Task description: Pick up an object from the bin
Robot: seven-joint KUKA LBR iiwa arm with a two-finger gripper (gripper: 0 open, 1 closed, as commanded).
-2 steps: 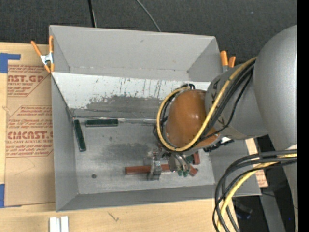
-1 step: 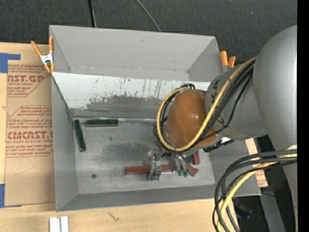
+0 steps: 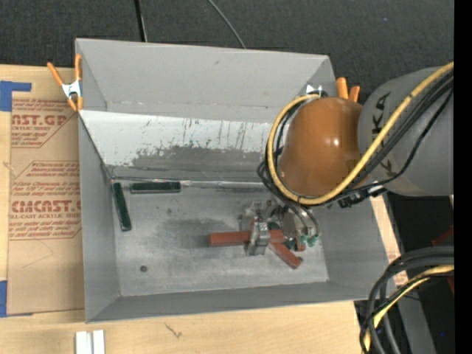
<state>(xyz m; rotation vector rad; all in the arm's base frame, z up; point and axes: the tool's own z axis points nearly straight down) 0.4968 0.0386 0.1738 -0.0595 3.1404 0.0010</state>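
My gripper (image 3: 257,237) is low in the near right part of the bin (image 3: 192,72), directly over the right end of a red-brown bar (image 3: 223,238) lying on the floor. A second red-brown piece (image 3: 288,256) lies just to its right. I cannot tell how far my gripper is open. Two dark green bars (image 3: 155,187) lie well apart from it, at the far left.
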